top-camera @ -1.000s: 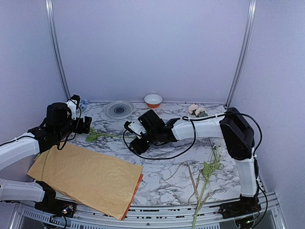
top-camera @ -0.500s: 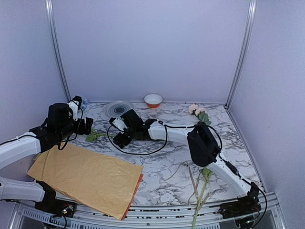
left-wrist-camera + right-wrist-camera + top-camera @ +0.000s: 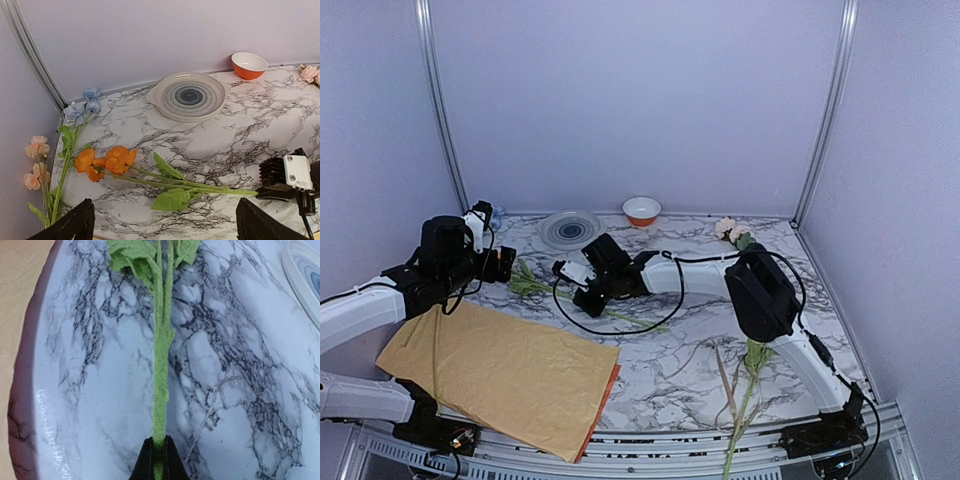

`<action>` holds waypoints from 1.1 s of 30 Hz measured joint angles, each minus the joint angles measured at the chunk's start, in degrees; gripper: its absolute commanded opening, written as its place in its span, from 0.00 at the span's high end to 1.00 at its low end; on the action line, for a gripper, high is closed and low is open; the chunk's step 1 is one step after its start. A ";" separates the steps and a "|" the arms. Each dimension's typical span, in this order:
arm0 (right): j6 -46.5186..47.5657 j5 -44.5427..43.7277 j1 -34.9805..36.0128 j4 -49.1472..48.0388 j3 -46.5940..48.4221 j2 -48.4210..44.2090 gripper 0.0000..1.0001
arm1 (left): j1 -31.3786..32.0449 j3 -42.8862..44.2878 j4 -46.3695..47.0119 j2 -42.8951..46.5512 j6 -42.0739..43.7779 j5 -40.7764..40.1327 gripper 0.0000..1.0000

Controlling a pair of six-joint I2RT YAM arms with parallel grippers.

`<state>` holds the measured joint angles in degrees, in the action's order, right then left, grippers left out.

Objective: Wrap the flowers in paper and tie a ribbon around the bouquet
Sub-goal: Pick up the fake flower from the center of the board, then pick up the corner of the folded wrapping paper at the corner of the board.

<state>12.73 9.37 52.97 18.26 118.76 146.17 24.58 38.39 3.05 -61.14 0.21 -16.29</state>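
The right arm is reaching far across the worktop, and its jaws are squeezing tight partway along a green stalk. That stalk is lying flat on the worktop with an orange flower at one end. The left arm is hanging above the flower, and its jaws are standing wide apart, holding nothing. More flowers are lying in the far left corner: blue flowers and pink flowers. The paper is lying spread out on the near left of the worktop, well apart from the orange flower. One more green stem is lying on the near right, with a thin tan ribbon just beside it. A plate and a bowl are sitting at the back
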 measured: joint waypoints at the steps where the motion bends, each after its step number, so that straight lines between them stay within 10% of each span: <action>1: 0.72 -0.42 0.48 -0.39 -2.47 -1.57 1.00 | 0.00 0.00 0.00 0.00 0.00 0.00 0.01; 13: -7.61 -4.13 1.68 -13.53 -34.84 -30.91 1.00 | 0.00 -0.02 0.04 0.92 0.04 -0.44 0.02; 20: -17.53 -8.68 -2.89 -20.13 -52.46 -48.74 1.00 | 2.16 2.08 -3.23 3.58 -1.14 -2.95 0.32; 33: -31.47 -25.70 -13.09 -13.00 -78.25 -80.35 1.00 | 42.47 17.88 -22.12 -24.55 -18.10 -6.25 0.10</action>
<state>-18.74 -16.34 39.88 5.26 40.51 65.82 67.05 56.27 -19.07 -85.69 -17.89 -22.55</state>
